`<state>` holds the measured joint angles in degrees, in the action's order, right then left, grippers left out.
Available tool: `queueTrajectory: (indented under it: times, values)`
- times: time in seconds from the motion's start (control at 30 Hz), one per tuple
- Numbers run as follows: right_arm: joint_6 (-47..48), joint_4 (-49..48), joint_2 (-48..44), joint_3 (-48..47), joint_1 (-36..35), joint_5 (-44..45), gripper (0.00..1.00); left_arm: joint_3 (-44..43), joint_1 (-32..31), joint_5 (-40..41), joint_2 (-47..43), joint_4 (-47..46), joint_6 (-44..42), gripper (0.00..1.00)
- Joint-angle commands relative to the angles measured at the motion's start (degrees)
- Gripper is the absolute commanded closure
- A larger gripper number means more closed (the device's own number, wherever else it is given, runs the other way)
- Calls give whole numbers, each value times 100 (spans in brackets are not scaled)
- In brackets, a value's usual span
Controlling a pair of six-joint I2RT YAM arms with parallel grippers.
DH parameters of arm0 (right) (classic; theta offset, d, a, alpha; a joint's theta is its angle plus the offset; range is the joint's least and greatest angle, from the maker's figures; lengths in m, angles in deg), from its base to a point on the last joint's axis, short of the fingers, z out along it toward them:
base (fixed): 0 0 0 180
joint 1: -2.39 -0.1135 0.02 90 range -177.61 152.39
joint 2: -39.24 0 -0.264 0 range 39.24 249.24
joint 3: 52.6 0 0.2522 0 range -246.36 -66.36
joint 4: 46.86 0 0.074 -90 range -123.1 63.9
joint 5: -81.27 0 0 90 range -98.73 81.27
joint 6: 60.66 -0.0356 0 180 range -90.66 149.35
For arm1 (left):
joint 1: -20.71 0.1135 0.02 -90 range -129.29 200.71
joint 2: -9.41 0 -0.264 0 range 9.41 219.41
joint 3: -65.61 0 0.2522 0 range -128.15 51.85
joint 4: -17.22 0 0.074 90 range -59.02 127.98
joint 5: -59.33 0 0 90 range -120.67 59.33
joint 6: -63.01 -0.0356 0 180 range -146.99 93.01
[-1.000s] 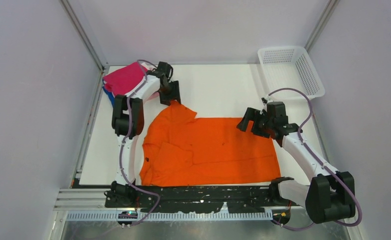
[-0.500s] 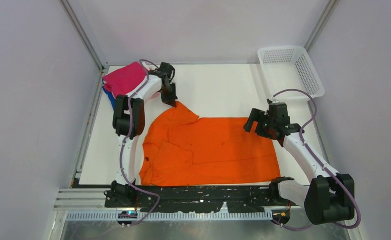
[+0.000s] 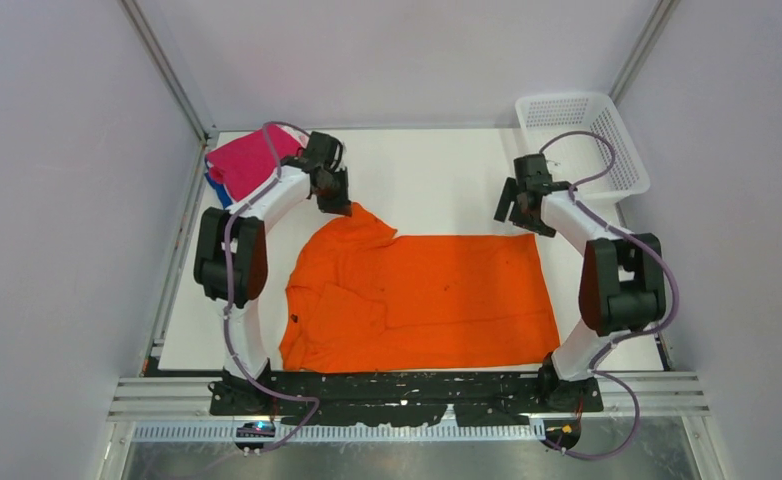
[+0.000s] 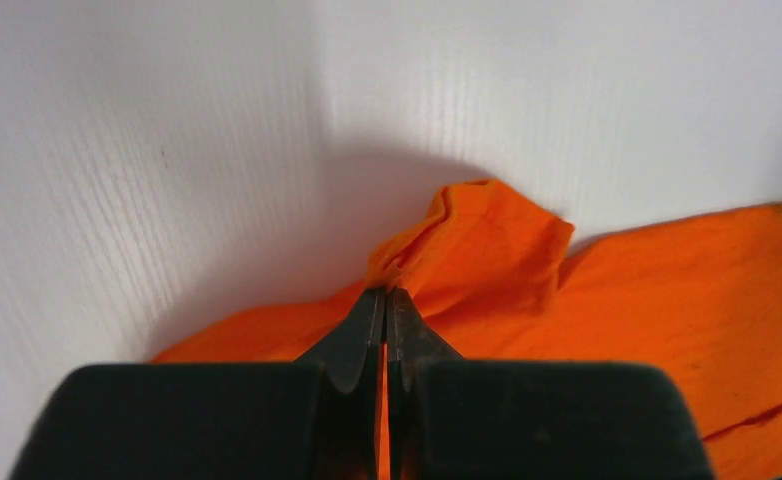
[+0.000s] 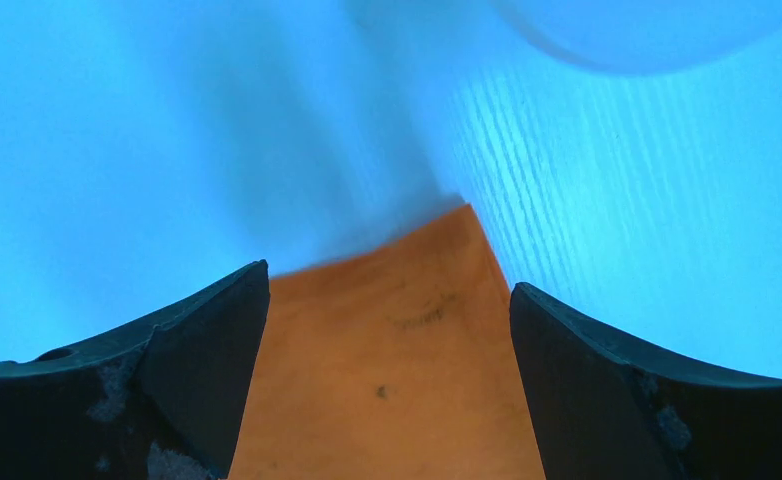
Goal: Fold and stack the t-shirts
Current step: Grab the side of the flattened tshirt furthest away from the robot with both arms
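The orange t-shirt (image 3: 427,300) lies spread nearly flat in the middle of the bench (image 3: 437,180), its long axis running left to right, with the neck end toward the left arm and the straight hem toward the right. Its far-left corner is bunched into a small raised peak, and the left pincer (image 4: 385,292) is clamped on that peak, jaws pressed together with orange cloth nipped between them. At the opposite end, the right pincer (image 5: 387,290) hangs over the far-right hem corner with its jaws wide apart. In the wrist view that corner lies directly between and below the two fingers, not yet gripped. So we have one far corner held and the other lined up. We judge the coming move to be a drop and a pinch on that right corner, so that both arms can carry the far edge toward the near edge. A folded magenta t-shirt (image 3: 247,157) sits at the far-left corner of the bench, just behind the left arm, and a white basket (image 3: 627,160) stands at the far right.
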<state>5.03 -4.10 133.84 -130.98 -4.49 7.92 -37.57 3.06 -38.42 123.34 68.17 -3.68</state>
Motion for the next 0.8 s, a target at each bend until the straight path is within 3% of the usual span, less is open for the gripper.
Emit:
queueTrajectory:
  times: [0.0, 0.1, 0.3, 0.5, 0.67, 0.77]
  values:
    - [-136, 445, 866, -1023, -200, 1119, 3, 10, -28, -230, -315, -677, -217, 100]
    - [-268, 953, 1430, -1523, -304, 1569, 2, 46, -32, -273, -337, -656, -320, 100]
    - [-471, 1269, 2028, -1809, -372, 1640, 1, 281, -61, -188, -496, -703, -427, 100]
    - [-573, 1468, 2042, -1602, -384, 1617, 27, 540, -126, -168, -825, -840, -531, 100]
    - [-716, 1417, 1726, -1312, -389, 1709, 39, 877, -252, -110, -1148, -992, -743, 100]
    - [-730, 1316, 1636, -1166, -383, 1772, 52, 1140, -372, 201, -1379, -1034, -893, 100]
